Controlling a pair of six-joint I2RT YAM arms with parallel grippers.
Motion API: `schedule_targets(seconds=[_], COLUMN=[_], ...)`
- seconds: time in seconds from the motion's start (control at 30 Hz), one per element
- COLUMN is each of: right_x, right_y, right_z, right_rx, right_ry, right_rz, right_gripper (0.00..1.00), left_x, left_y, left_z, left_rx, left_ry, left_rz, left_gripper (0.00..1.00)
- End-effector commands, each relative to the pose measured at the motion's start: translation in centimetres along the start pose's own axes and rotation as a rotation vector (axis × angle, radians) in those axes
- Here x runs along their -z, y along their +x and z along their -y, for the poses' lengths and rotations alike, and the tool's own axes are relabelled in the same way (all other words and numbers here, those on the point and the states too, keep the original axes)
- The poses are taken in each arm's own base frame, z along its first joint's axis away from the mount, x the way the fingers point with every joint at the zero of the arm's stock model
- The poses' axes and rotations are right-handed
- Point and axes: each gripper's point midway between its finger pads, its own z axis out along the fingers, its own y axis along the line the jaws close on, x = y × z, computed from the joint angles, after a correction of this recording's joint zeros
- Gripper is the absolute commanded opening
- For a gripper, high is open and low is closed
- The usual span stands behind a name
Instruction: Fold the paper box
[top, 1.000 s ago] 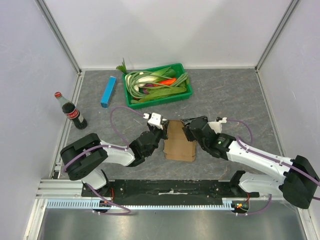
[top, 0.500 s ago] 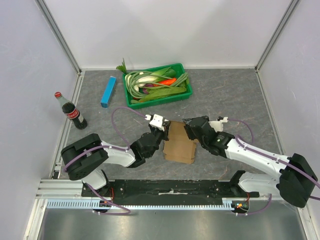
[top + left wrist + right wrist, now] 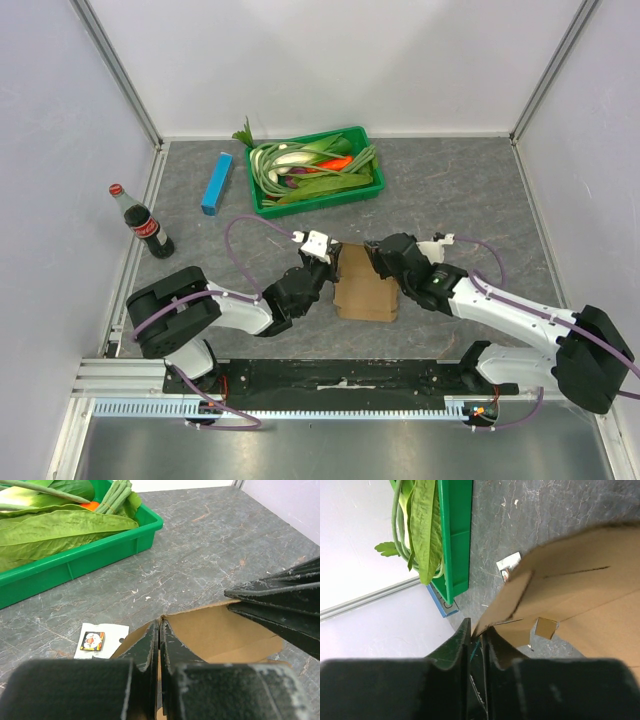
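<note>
Paper box (image 3: 368,295) lies lower centre of top view, between arms. Left gripper (image 3: 159,626) pinched tight on its far left edge. Change: right gripper (image 3: 477,631) has narrowed jaws onto far right flap corner, and box has been nudged slightly rightward. Judgement: both sides now held, so folding can start. Long axis runs bottom-to-top in frame, far end toward green tray (image 3: 318,204).

Table (image 3: 450,190): tray (image 3: 320,201), bottle (image 3: 148,228), blue box (image 3: 216,183), paper box (image 3: 365,295).
</note>
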Motion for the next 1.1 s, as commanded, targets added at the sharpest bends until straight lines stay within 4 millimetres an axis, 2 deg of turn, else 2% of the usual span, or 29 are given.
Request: schedule_targets(seconds=[0.0, 0.03, 0.1, 0.13, 0.2, 0.23, 0.3, 0.4, 0.43, 0.47, 0.5, 0.57, 0.6, 0.67, 0.7, 0.73, 0.77, 0.8, 0.93, 1.07], right_x=[-0.2, -0.3, -0.3, -0.3, -0.4, -0.4, -0.6, -0.9, -1.0, -0.9, -1.0, -0.9, -1.0, -0.9, -0.9, -0.9, -0.9, -0.9, -0.6, -0.3], right_y=[-1.0, -1.1, -1.5, -1.7, -2.2, -2.3, -2.7, -3.1, -3.4, -3.6, -4.0, -4.5, -4.7, -4.9, -5.0, -5.0, -5.1, -5.0, -5.1, -5.4], right_z=[-1.1, -0.9, -0.3, -0.1, 0.6, 0.8, 1.8, 3.6, 4.2, 4.0, 5.0, 5.4, 6.0, 6.2, 6.4, 6.4, 6.3, 6.2, 5.3, 3.8], right_rx=[-0.357, -0.363, -0.370, -0.365, -0.360, -0.354, -0.348, -0.350, -0.347, -0.364, -0.360, -0.367, -0.364, -0.374, -0.378, -0.376, -0.377, -0.379, -0.363, -0.364], right_ry=[-0.026, -0.026, -0.033, -0.034, -0.035, -0.037, -0.030, -0.018, -0.010, -0.029, -0.021, -0.027, -0.027, -0.034, -0.037, -0.038, -0.044, -0.054, -0.101, -0.178], right_rz=[0.023, 0.028, 0.033, 0.037, 0.041, 0.041, 0.040, 0.034, 0.037, 0.031, 0.037, 0.039, 0.038, 0.031, 0.029, 0.023, 0.023, 0.015, 0.004, -0.009], right_gripper=[0.16, 0.13, 0.08, 0.06, 0.02, 0.02, 0.01, 0.01, 0.00, 0.00, 0.01, 0.01, 0.02, 0.02, 0.02, 0.02, 0.02, 0.02, 0.01, 0.00], left_x=[-0.1, 0.0, 0.6, 1.2, 2.2, 3.0, 4.5, 6.2, 6.3, 6.5, 6.4, 5.6, 5.4, 4.0, 3.7, 3.1, 2.5, 2.1, 1.0, 0.8], left_y=[-1.0, -0.9, -0.5, -0.8, -0.5, -1.1, -0.8, -1.1, -1.1, -0.6, -0.4, -0.4, 1.3, 1.9, 4.2, 4.9, 5.0, 6.2, 7.1, 7.2], left_z=[0.1, 0.2, 0.3, 0.9, 1.4, 1.7, 1.5, 0.8, 0.1, -0.4, -0.9, -1.6, -1.8, -2.4, -2.6, -3.0, -2.6, -2.5, -0.6, 0.3], left_rx=[0.016, 0.019, 0.046, 0.055, 0.076, 0.089, 0.128, 0.168, 0.174, 0.189, 0.197, 0.224, 0.211, 0.222, 0.208, 0.207, 0.211, 0.206, 0.187, 0.193], left_ry=[-0.013, -0.003, 0.015, 0.057, 0.106, 0.143, 0.165, 0.177, 0.153, 0.126, 0.109, 0.104, 0.101, 0.070, 0.059, 0.048, 0.057, 0.059, 0.155, 0.211], left_rz=[0.039, 0.029, 0.006, -0.010, -0.050, -0.065, -0.094, -0.124, -0.139, -0.179, -0.198, -0.214, -0.280, -0.320, -0.397, -0.420, -0.430, -0.458, -0.489, -0.471], left_gripper=[0.07, 0.24, 0.42, 0.56, 0.64, 0.65, 0.68, 0.63, 0.63, 0.61, 0.58, 0.56, 0.54, 0.51, 0.48, 0.46, 0.45, 0.43, 0.38, 0.38])
